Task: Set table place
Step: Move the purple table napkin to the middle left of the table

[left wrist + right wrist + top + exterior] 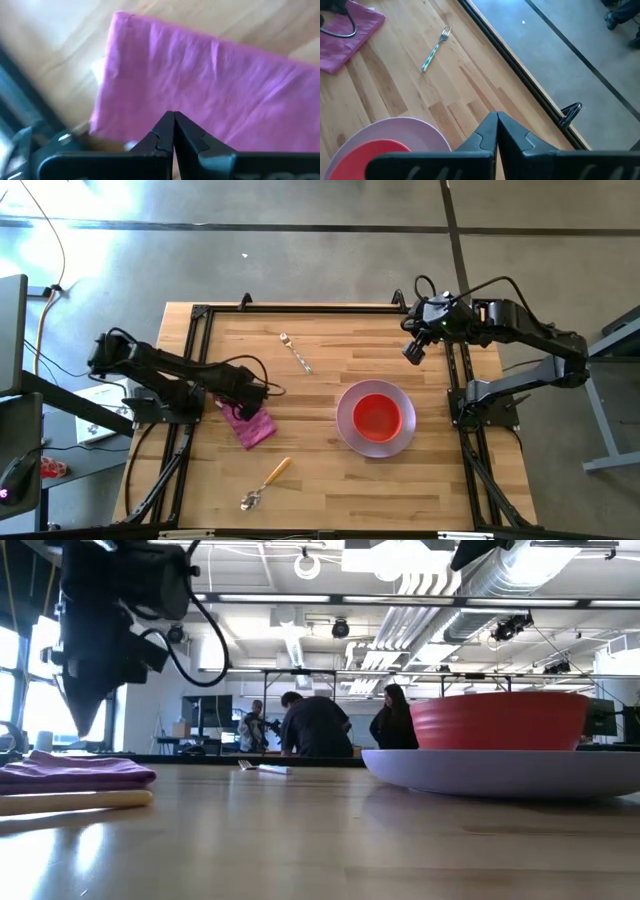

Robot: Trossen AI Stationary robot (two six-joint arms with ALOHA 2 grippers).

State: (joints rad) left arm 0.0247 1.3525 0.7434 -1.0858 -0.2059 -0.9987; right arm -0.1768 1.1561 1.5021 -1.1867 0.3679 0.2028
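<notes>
Over on the left side of the bench (330,480), the left gripper (240,392) hovers right above the magenta napkin (250,423), its fingers pressed together tip to tip in the left wrist view, pinching nothing. The napkin (210,85) lies folded and flat directly below and just ahead of that gripper, its long axis running diagonally away from the arm toward the bench's near edge. That's the relation that counts: the left arm is by far the nearer one, and to take the cloth I'd say the fingers must spread first and come down on it.

Just past the napkin on the near side lies the wooden-handled spoon (265,483), close but apart from it, also on a diagonal. Farther off, toward the far edge, the small fork (296,352) lies alone on bare wood. Nothing stands between the left gripper and the cloth.

Moving right, the lilac plate (347,430) carries the red bowl (377,416) in its middle, well apart from the napkin.

At the far right corner the right gripper (413,350) waits above the bench, fingers closed on nothing, plate below and beside it.
</notes>
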